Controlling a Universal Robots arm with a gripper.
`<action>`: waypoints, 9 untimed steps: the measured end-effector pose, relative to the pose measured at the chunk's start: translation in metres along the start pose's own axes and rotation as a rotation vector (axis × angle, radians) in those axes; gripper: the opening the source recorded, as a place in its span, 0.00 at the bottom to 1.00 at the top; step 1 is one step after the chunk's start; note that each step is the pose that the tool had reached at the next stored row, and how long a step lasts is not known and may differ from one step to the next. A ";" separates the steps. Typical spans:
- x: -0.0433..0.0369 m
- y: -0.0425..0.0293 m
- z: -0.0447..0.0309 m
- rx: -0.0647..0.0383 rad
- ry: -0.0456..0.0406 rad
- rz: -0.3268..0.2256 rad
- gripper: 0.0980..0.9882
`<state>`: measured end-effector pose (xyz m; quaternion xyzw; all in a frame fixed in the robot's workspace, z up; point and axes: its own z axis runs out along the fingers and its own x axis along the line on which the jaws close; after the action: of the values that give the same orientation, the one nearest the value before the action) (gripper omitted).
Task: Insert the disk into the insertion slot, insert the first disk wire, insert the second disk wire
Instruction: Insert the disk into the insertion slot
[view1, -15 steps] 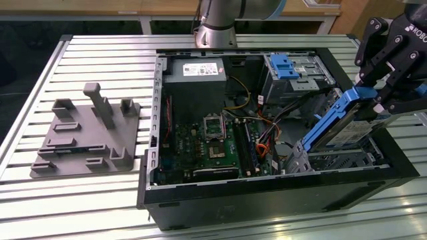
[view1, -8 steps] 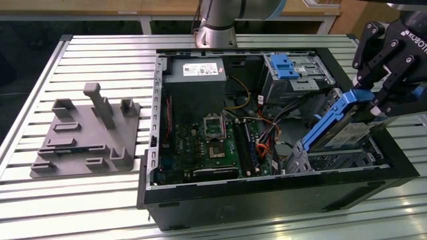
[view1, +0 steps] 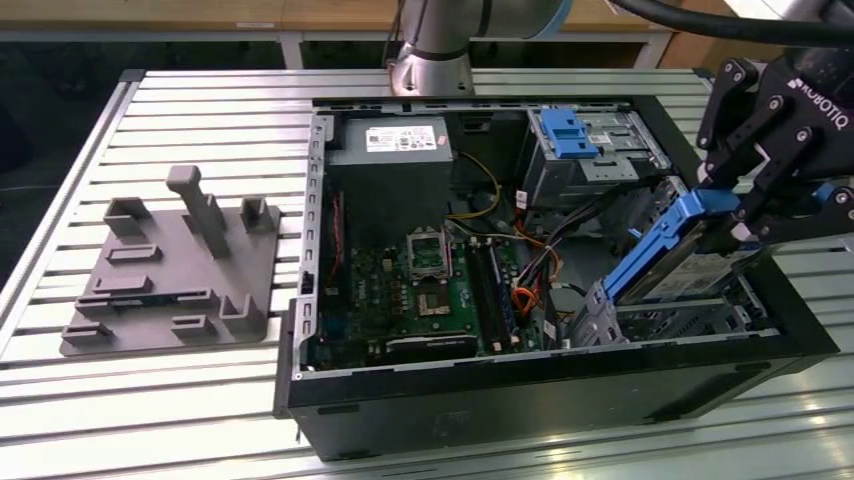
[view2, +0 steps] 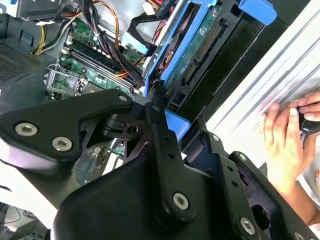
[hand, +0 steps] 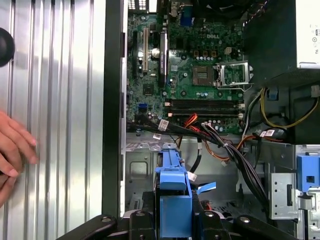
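The gripper (view1: 734, 215) is clamped on the disk (view1: 674, 265), its fingers pinching the upper end of the blue carrier rail; in the first wrist view the same blue frame (hand: 172, 182) sits squeezed between the black fingers. The disk hangs steeply tilted from the grasp, its high end in the gripper and its low end reaching down towards the insertion slot (view1: 694, 318), the low perforated cage directly under the tool. Whether that low end already touches the cage I cannot tell.

This looks like the first step, the insertion itself, part-way through: the disk is over the cage but not lying in it. Finishing this step, as I judge it, calls for flattening the tilt so the carrier rails line up with the cage walls.

The cable bundle (hand: 235, 155) lies ahead of the fingertips, apart from the disk, so neither wire looks plugged. A person's hand (hand: 12, 150) rests on the slatted table outside the case wall, well clear of the tool
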<state>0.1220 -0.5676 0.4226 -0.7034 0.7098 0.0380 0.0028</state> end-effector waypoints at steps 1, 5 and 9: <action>0.0001 -0.0001 0.0015 0.000 -0.0001 0.000 0.30; 0.0004 -0.0003 0.0068 0.000 0.0000 0.000 0.30; 0.0007 -0.0006 0.0116 0.000 0.0030 -0.001 0.37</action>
<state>0.1219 -0.5676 0.4110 -0.7037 0.7095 0.0369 0.0018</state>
